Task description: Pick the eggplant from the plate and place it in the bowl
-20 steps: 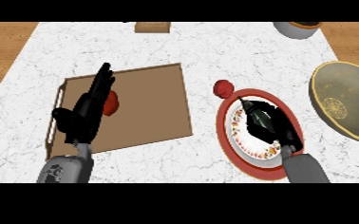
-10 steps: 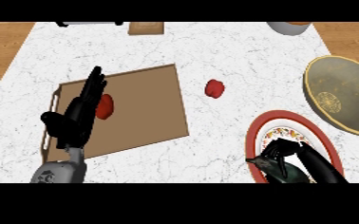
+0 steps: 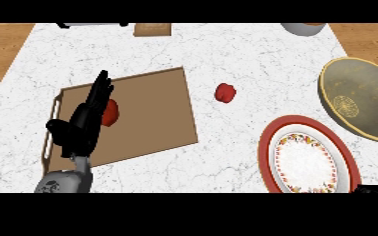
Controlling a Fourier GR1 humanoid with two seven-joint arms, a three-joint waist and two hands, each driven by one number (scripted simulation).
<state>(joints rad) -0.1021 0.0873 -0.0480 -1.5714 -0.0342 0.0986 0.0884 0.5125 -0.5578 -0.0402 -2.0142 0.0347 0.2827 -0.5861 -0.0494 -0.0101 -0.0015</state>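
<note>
Right hand nearly out of view; eggplant not to be made out.

Only a black sliver of the right hand (image 3: 367,189) shows at the lower right corner, beside the plate (image 3: 266,150); spread or curled, cannot tell. Eggplant shows neither on the plate nor in the visible part of the bowl (image 3: 354,80), which the right edge cuts off. Left hand (image 3: 77,130) rests over the cutting board (image 3: 159,115), fingers straight, holding nothing, partly hiding a red thing (image 3: 111,111).

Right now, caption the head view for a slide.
Open left hand over brown wooden board; red-rimmed patterned plate beside olive-gold bowl at right.
</note>
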